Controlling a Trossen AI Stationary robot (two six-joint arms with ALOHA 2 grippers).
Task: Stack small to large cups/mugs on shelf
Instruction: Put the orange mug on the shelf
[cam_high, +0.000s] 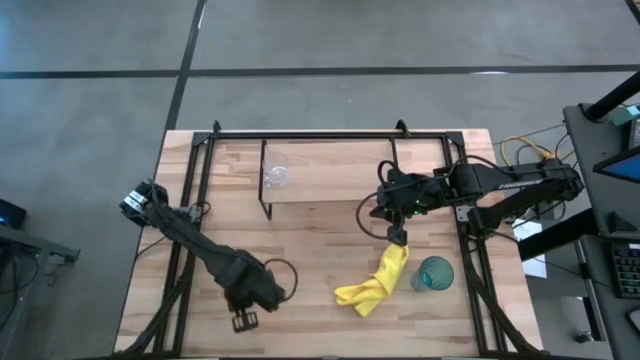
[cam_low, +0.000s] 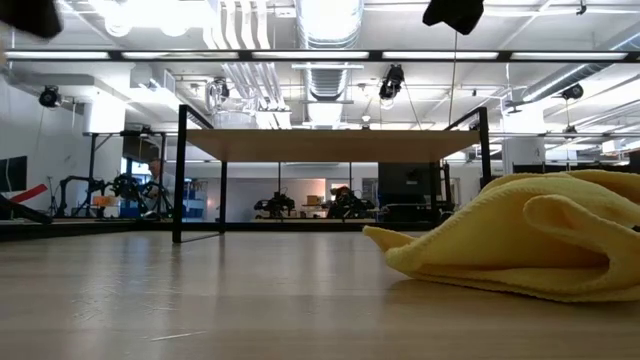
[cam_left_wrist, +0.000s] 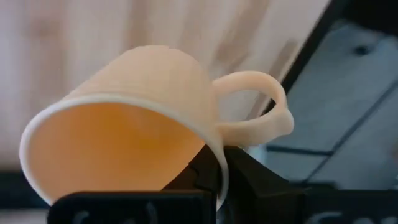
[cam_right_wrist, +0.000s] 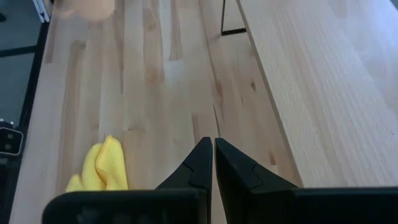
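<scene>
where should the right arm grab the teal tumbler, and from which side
Grip the teal tumbler across its round wall just below the rim, coming from above. It stands upright with its mouth open upward and has no handle. The yellow cloth lies close on one side, so set the fingers clear of it.

Even, diffuse overhead lighting across the tabletop (cam_high: 320, 290); faint soft shadows only. Strong glare from ceiling lights (cam_low: 160, 15) in the low view, upper area washed out. Yellow cloth (cam_low: 530, 235) close to the lens, slightly soft. Orange mug (cam_left_wrist: 130, 143) in the left wrist view blurred, paled by bright light; background wholly out of focus. Right wrist view reasonably sharp, evenly bright.
</scene>
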